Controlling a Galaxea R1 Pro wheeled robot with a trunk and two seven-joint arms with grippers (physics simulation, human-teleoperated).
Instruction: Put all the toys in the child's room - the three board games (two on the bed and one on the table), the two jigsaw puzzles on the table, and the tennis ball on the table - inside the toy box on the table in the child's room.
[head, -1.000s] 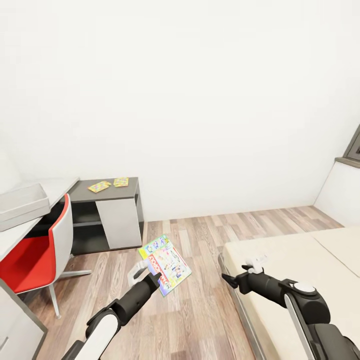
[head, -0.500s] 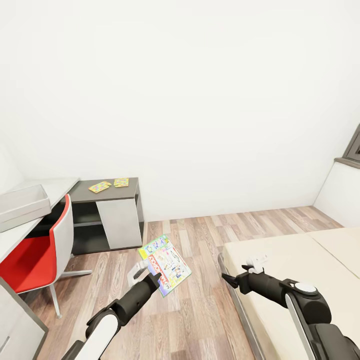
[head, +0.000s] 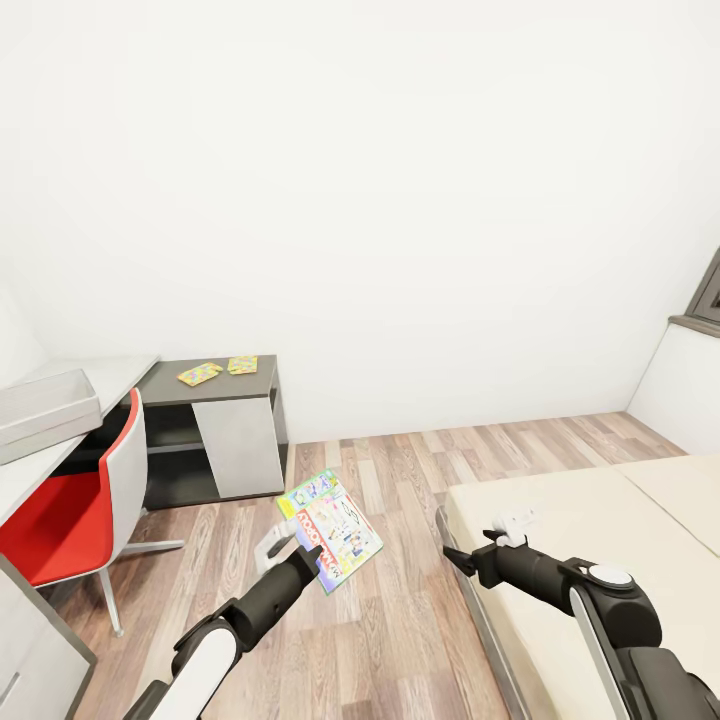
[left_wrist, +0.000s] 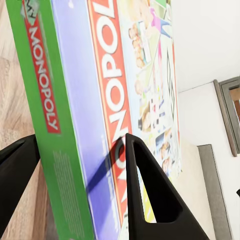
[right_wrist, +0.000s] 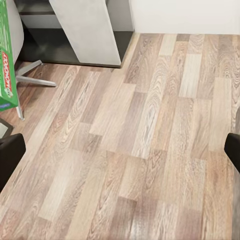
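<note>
Mostly white wall and wood floor (head: 390, 610) ahead. Bed (head: 600, 520) w/ beige mattress sits near right; right arm reaches over its left edge. Desk (head: 40, 450) runs along left side, w/ a red-and-grey chair (head: 90, 500) tucked at it. Dark cabinet (head: 215, 430) w/ a light door stands at far left against the wall, beside the desk's far end.

Toy box (head: 45, 408), a grey open bin, sits on the desk at left; can't tell what's inside from this angle. Two jigsaw puzzles (head: 218, 369), small yellow multicoloured flats, lie side by side on the cabinet top, just apart.

Board game (head: 330, 528) is off the floor between desk and bed, tilted, held at its near edge by the left gripper (head: 290, 548). Left wrist view reads "MONOPOLY" in white on a red band, both on the lid face and on the green side edge (left_wrist: 45, 115); black fingers (left_wrist: 150, 190) sit one each side of the box, clamped on it.

Right gripper (head: 455, 558) hangs over the floor by the bed's far-left corner, nothing in it; in right wrist view its black fingertips (right_wrist: 10, 155) show at opposite edges of the frame, spread wide. Green box edge w/ part of the red label (right_wrist: 6, 75) shows there too.
</note>
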